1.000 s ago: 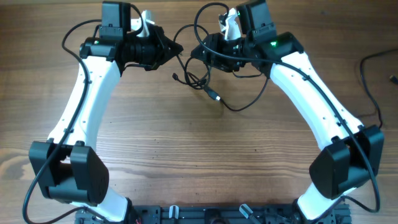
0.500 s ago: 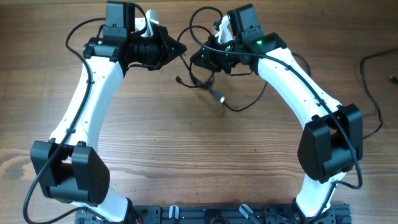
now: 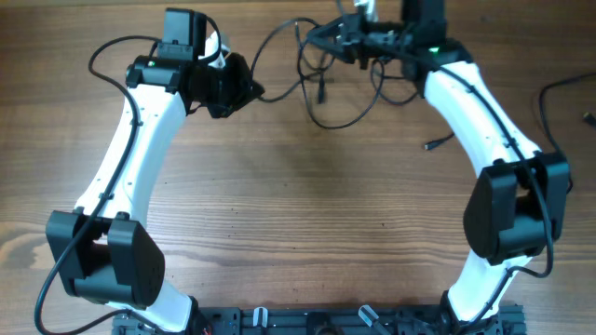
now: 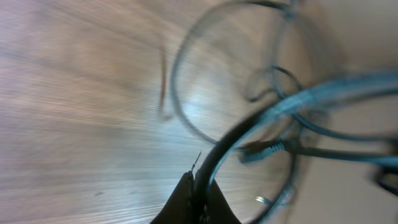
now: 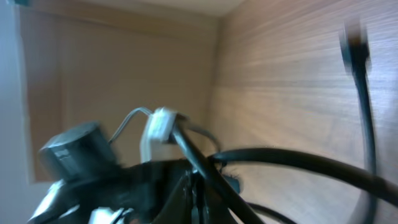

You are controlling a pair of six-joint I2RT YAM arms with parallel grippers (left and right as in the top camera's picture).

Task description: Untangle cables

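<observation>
The cables (image 3: 328, 119) are thin black cords looped at the far middle of the wooden table. One strand stretches between the two grippers. My left gripper (image 3: 253, 91) is shut on that strand; in the left wrist view a black cable (image 4: 261, 121) rises from the closed left gripper (image 4: 198, 193). My right gripper (image 3: 315, 37) is at the far edge, shut on the tangle; in the right wrist view a cable (image 5: 298, 158) crosses the closed right gripper (image 5: 196, 186). One plug end (image 3: 431, 145) lies loose under the right arm. Both wrist views are blurred.
A thicker black wire (image 3: 557, 93) lies at the table's right edge, apart from the tangle. The table's far edge runs close behind the right gripper. A dark base rail (image 3: 326, 321) lines the front edge between the two arm bases.
The right gripper closed on the tangle and pulled it back and to the right, towards the far edge. The loops stretched out and one plug end swung out to the right. The left gripper kept its hold.
</observation>
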